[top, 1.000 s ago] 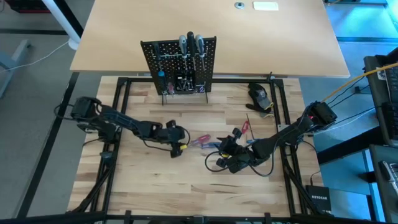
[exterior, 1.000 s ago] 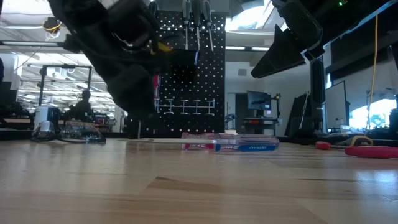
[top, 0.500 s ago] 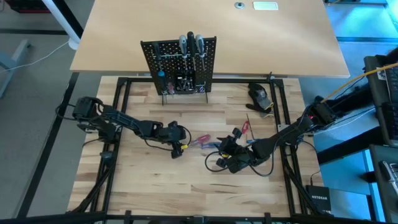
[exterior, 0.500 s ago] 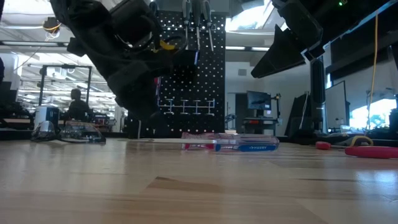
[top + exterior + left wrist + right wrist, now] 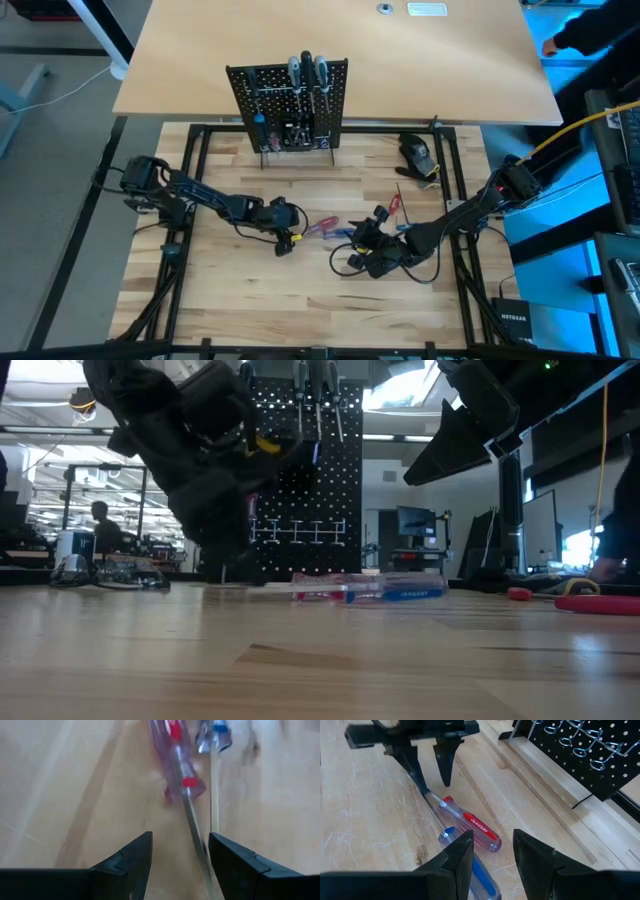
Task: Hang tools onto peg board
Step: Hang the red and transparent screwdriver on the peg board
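Note:
The black peg board (image 5: pixel 288 105) stands at the table's far side with a few screwdrivers (image 5: pixel 307 70) hung on it. A clear red-handled screwdriver (image 5: pixel 325 226) and a blue-handled one (image 5: pixel 346 235) lie side by side on the table. My left gripper (image 5: pixel 180 855) is open, pointing down, low over the red screwdriver's silver shaft (image 5: pixel 194 832). One finger stands on each side of the shaft. My right gripper (image 5: pixel 492 855) is open and empty, just right of the two handles and above the blue one (image 5: pixel 470 865). My left gripper's open fingers (image 5: pixel 415 767) come from above and stand across the red screwdriver's shaft (image 5: pixel 432 796) near its tip. One fingertip is right at the shaft; I cannot tell whether it touches. The screwdriver lies flat on the table.
A small red tool (image 5: pixel 395 205) lies right of centre, and a dark rounded lump (image 5: pixel 418 155) sits at the far right. A black frame (image 5: pixel 190 170) edges the work area. A person shows in the room behind (image 5: pixel 100 520).
My left gripper has gone down a little toward the table, over the red screwdriver's shaft. The screwdrivers lie where they were.

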You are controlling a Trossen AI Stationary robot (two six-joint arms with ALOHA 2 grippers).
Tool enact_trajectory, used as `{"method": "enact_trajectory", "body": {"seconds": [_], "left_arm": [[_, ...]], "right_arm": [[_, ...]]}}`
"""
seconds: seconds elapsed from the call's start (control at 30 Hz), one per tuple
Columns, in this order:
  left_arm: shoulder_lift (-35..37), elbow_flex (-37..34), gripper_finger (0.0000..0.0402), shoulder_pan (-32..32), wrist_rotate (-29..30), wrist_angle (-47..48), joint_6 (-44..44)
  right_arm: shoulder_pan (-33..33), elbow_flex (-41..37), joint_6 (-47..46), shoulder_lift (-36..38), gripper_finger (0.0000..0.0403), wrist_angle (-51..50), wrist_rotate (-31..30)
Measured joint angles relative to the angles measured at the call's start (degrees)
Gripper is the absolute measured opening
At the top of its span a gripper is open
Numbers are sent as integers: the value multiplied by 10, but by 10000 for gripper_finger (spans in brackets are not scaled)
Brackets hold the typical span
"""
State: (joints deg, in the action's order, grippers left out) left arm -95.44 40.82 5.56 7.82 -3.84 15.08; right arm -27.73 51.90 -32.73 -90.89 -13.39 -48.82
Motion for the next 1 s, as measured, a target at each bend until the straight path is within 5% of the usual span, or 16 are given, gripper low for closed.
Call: {"method": "enact_trajectory", "body": {"seconds": [0.5,1.0], "left_arm": [[-22,1,173,0,3,4,8],[-20,1,11,0,1,31,-37]], "right_arm": [[0,0,0,0,140,0,0],[0,0,0,0,140,-1,4]]}}
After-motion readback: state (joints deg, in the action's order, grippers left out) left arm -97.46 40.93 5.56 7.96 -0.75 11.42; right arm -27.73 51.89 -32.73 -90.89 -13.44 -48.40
